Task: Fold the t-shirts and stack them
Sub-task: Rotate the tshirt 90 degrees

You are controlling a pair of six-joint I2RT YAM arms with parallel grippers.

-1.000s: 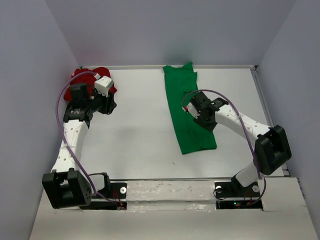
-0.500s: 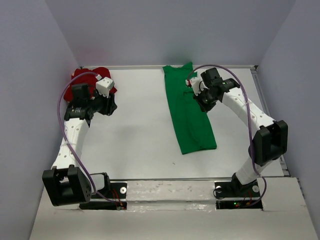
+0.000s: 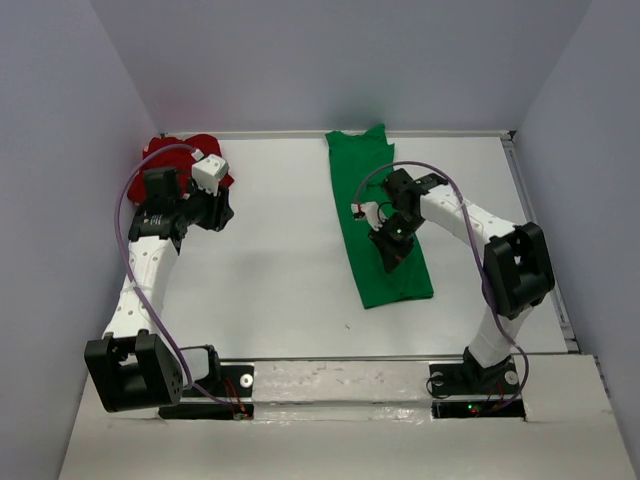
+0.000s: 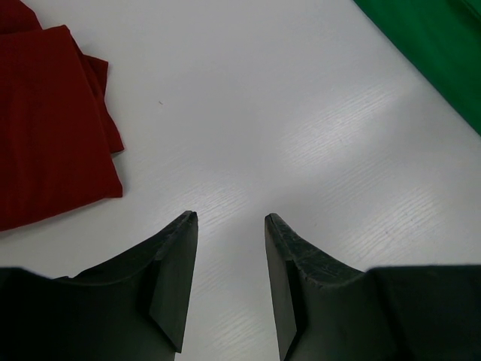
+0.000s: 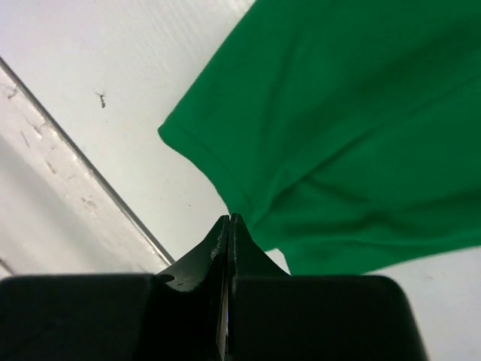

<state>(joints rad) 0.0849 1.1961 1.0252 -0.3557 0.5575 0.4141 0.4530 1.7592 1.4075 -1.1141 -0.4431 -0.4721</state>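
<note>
The green t-shirt (image 3: 358, 205) lies folded into a long strip on the table, running from the back edge towards the front. It fills the upper right of the right wrist view (image 5: 361, 113). My right gripper (image 3: 388, 254) is shut over the strip's lower half, tips together (image 5: 229, 218) with no cloth seen between them. The red t-shirt (image 3: 168, 150) lies folded in the far left corner, partly hidden by my left arm; it shows in the left wrist view (image 4: 45, 128). My left gripper (image 3: 222, 211) is open and empty (image 4: 229, 218) over bare table, just right of the red shirt.
White walls close in the table on the left, back and right. A metal rail (image 3: 350, 356) runs along the front edge and shows in the right wrist view (image 5: 60, 165). Bare white table (image 3: 270, 250) lies between the two shirts.
My right gripper went up the green shirt towards the back, then came down and left to its lower half. The left arm has not moved.
</note>
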